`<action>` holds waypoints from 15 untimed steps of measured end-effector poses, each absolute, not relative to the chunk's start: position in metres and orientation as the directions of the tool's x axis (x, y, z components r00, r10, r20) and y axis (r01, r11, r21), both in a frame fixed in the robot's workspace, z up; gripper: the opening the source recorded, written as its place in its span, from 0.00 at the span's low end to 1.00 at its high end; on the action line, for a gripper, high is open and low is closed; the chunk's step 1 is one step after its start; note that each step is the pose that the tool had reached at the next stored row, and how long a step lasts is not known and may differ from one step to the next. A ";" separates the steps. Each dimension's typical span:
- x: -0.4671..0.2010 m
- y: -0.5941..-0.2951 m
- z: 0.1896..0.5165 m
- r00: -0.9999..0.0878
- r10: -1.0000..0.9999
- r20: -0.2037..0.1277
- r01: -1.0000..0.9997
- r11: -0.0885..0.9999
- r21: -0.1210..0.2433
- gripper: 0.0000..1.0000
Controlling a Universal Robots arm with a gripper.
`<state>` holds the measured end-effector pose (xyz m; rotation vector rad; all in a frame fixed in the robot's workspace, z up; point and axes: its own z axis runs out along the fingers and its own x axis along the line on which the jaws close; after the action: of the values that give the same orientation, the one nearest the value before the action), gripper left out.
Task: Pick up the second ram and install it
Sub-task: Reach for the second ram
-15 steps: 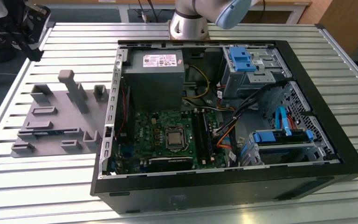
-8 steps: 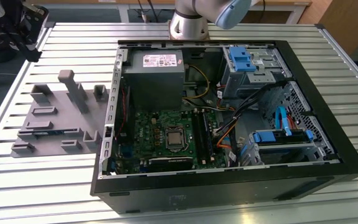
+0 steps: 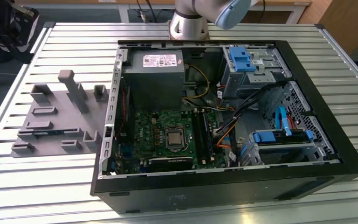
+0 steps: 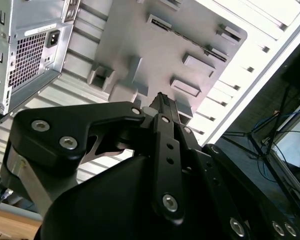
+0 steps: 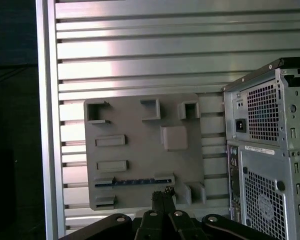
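The slatted metal table [image 3: 30, 186] is carrying an open computer case [image 3: 229, 191] lying on its side. The grey holder tray [image 3: 61, 122] is sitting just beside the case, toward the table's edge at the exterior view's left. The gripper [image 5: 162, 196] is hovering above the tray, jaws pressed together, gripping nothing. The second ram [image 5: 135, 181] is sitting in a tray slot.

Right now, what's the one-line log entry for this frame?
stage: pre-grasp | gripper: shut, empty, pointed at grey holder tray | second ram: seated in tray, untouched | computer case: open, beside tray
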<state>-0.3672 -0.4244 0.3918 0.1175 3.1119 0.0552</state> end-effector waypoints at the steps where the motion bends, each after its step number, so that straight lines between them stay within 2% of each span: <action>1: -0.368 -0.426 0.392 -0.997 0.076 -0.026 0.075 0.997 0.036 0.11; 15: -0.390 -0.433 0.392 -0.997 0.076 -0.026 0.075 0.997 0.036 0.11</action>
<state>-0.3897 -0.4329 0.3917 0.1175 3.1118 0.0552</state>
